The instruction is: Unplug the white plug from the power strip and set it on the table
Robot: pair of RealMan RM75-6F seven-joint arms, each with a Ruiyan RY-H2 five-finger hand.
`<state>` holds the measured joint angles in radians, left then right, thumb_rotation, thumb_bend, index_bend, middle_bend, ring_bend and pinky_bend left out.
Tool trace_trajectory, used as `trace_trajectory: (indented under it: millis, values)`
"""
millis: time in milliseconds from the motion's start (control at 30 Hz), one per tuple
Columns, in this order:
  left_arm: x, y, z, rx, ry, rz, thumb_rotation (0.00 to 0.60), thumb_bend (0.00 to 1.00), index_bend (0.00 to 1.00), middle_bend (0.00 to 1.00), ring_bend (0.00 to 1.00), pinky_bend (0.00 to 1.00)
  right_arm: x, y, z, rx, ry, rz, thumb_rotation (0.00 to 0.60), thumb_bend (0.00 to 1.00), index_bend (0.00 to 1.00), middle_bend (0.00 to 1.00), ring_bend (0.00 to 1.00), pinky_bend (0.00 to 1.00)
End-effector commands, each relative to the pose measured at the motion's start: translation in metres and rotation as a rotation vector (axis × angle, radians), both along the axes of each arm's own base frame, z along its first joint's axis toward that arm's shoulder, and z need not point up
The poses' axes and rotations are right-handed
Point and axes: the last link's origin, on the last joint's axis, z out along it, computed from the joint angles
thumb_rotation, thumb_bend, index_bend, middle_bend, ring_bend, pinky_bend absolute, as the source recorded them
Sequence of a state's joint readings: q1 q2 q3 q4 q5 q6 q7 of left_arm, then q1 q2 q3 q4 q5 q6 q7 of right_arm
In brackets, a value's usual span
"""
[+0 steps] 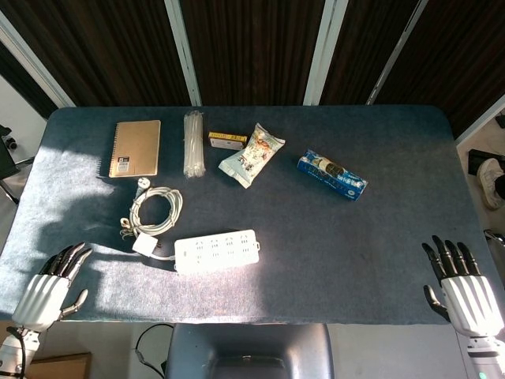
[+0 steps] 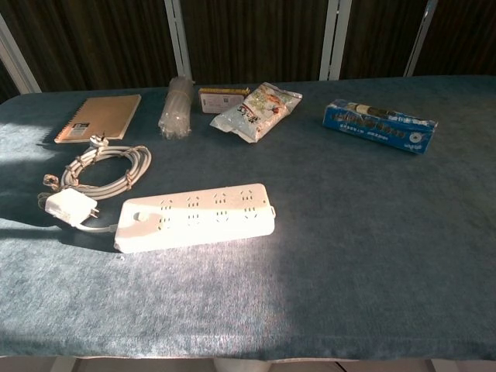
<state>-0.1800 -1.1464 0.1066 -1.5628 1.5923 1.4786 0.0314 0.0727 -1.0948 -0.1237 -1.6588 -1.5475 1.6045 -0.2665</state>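
Note:
The white plug [image 1: 144, 244] [image 2: 68, 207] lies on the blue table just left of the white power strip [image 1: 217, 251] [image 2: 196, 216], apart from its sockets, prongs toward the strip. Its coiled white cable [image 1: 155, 208] [image 2: 103, 173] lies behind it. My left hand [image 1: 49, 287] is at the table's front left corner, fingers spread, holding nothing. At the front right corner my right hand [image 1: 459, 286] is also spread and holds nothing. Neither hand shows in the chest view.
Along the back lie a tan spiral notebook [image 1: 136, 148], a clear plastic sleeve [image 1: 192, 143], a small yellow box [image 1: 227, 140], a snack bag [image 1: 252, 154] and a blue packet [image 1: 331, 175]. The table [image 1: 394, 213] ends in a straight front edge.

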Motion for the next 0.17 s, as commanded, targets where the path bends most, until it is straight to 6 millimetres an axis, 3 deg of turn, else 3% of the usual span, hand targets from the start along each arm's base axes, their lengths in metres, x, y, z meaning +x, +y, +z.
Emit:
trace_trajectory:
  millis: [33, 167]
  values:
    - [0.0019, -0.0046, 0.0028, 0.01, -0.01, -0.031, 0.6, 0.41, 0.0, 0.0, 0.0, 0.15, 0.0015, -0.0018, -0.0021, 0.001, -0.027, 0.01, 0.6, 0.52, 0.0, 0.04, 0.0, 0.0]
    - [0.0039, -0.0074, 0.0036, 0.002, -0.039, -0.06, 0.6, 0.41, 0.0, 0.0, 0.0, 0.15, 0.001, -0.0021, -0.0033, 0.012, -0.022, 0.01, 0.6, 0.52, 0.0, 0.04, 0.0, 0.0]
